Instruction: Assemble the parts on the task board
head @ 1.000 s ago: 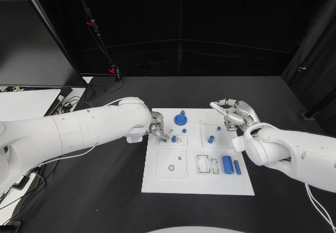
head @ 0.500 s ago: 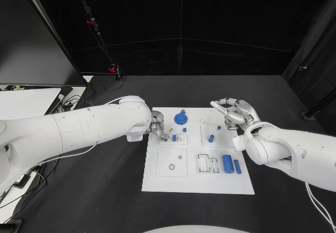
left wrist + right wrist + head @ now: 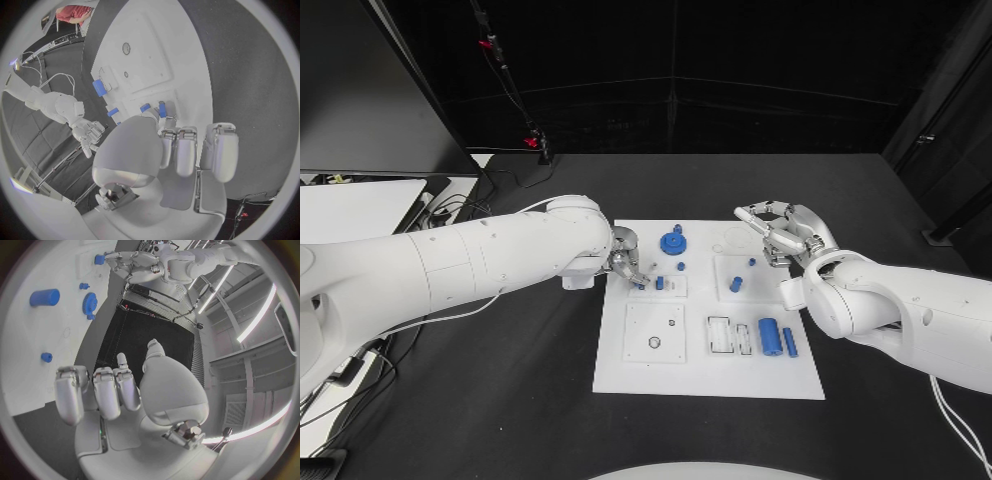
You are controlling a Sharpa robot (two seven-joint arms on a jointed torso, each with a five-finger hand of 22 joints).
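Both hands sit at the upper part of the white board, one at each side.

The left hand [image 3: 626,262] is at the board's [image 3: 708,378] upper left corner, its fingertips [image 3: 642,283] down beside a small blue peg [image 3: 659,284]; whether they actually grip it I cannot tell. The right hand [image 3: 783,236] hovers over the upper right edge, fingers curled in with nothing in them. Between the hands lie a blue gear [image 3: 674,243], a small blue stud [image 3: 681,267] and a short blue pin [image 3: 734,286]. Nearer the robot, a thick blue cylinder [image 3: 767,337] and a thin blue rod [image 3: 789,344] lie side by side at the board's right.
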